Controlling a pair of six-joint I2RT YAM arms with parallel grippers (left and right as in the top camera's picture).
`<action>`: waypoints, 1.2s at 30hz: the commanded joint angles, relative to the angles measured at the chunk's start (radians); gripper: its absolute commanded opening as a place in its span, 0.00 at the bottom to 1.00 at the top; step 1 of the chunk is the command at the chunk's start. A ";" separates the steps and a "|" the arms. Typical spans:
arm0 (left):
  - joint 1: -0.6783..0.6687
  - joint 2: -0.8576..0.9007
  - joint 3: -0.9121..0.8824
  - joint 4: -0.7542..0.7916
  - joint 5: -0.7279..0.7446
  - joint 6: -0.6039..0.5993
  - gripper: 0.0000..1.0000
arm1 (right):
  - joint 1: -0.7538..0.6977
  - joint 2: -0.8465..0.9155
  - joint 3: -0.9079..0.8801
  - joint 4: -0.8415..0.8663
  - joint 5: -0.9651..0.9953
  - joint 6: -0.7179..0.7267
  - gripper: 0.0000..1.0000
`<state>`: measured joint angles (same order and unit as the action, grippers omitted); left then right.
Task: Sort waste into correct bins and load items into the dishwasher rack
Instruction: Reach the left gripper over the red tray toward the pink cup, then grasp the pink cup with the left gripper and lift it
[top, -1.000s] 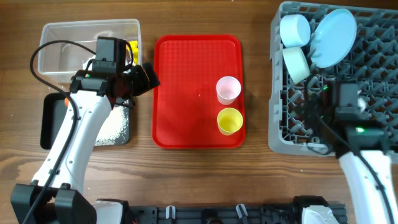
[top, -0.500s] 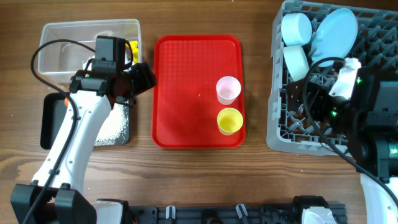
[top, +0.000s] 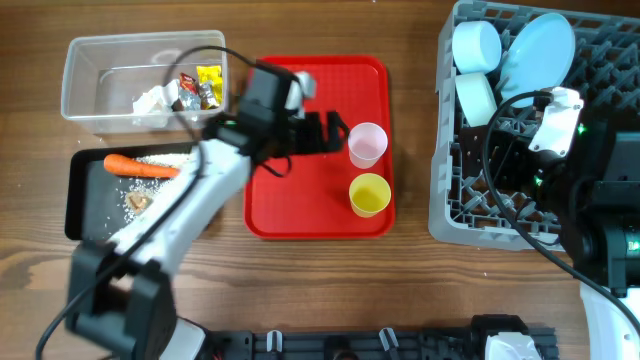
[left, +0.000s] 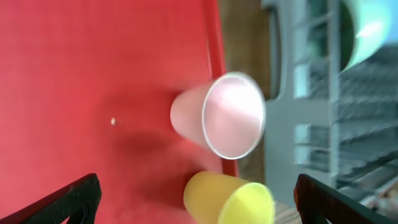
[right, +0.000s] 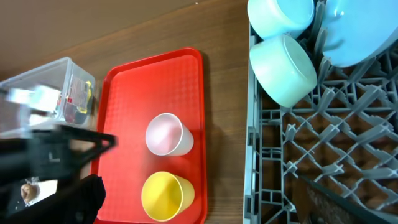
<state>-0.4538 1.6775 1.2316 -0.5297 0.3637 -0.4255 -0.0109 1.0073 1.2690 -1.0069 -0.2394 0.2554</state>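
A pink cup (top: 367, 143) and a yellow cup (top: 369, 193) stand on the red tray (top: 300, 190). My left gripper (top: 335, 135) is open and empty, just left of the pink cup. In the left wrist view the pink cup (left: 233, 115) and yellow cup (left: 230, 198) lie ahead of the open jaws (left: 198, 208). My right gripper (top: 505, 160) is open and empty over the grey dishwasher rack (top: 600, 200). The rack holds two bowls (top: 474, 45) (top: 477, 100) and a blue plate (top: 540, 58). The right wrist view shows both cups (right: 165, 134) (right: 165, 194). The white spoon is not in view.
The clear tub (top: 100, 85) at the back left holds white tissue (top: 152, 99) and wrappers (top: 198, 85). The black tray (top: 80, 200) in front of it holds a carrot (top: 140, 165), rice grains and a food scrap (top: 138, 201).
My left arm has swung right from over the bins to the red tray, beside the pink cup. The tub and black tray are uncovered. My right arm shifted over the rack, then held still.
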 joint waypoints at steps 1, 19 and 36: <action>-0.012 0.126 0.021 0.009 -0.063 0.035 1.00 | 0.000 -0.013 0.019 -0.010 -0.001 -0.021 1.00; -0.016 0.201 0.032 0.212 0.011 0.018 0.98 | 0.000 0.022 0.019 -0.002 0.006 -0.021 1.00; -0.134 0.247 0.415 -0.254 -0.373 0.146 0.95 | 0.000 0.049 0.019 -0.004 0.005 -0.017 1.00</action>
<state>-0.5365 1.8786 1.6386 -0.7597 0.0776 -0.3374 -0.0109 1.0550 1.2690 -1.0126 -0.2390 0.2554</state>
